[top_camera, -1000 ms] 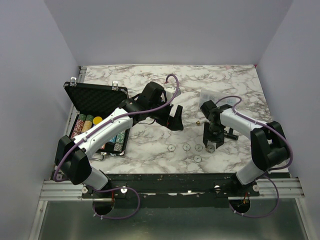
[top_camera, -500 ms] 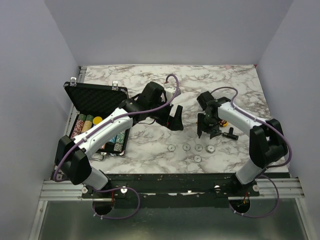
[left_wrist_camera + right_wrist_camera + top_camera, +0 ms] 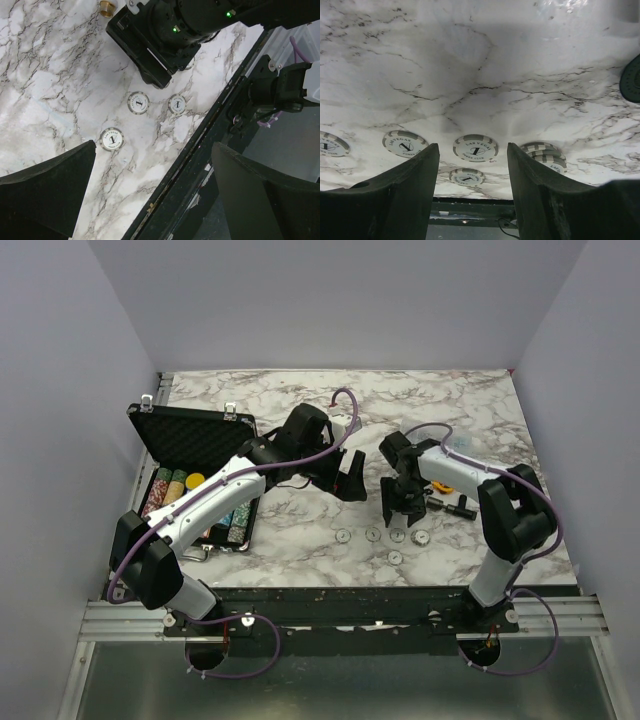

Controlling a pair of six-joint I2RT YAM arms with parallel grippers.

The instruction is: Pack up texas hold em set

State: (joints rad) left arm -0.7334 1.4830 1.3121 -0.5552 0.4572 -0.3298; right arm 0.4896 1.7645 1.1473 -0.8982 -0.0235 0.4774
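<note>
Right gripper (image 3: 472, 148) low over the table (image 3: 450, 400), fingers (image 3: 395, 200) spread, pinching nothing. One white chip (image 3: 475, 148) sits directly beneath, between the fingers; other chips (image 3: 343, 535) in a row to either side. Left gripper (image 3: 350, 476) just to its left, spread wide, empty. Black case (image 3: 196, 440) open well beyond that, coloured chips (image 3: 170, 488) inside.

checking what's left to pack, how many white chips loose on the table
5: four white chips in a row on the table, one nearer the arms. Rightmost looks stacked, may hide more.
</note>
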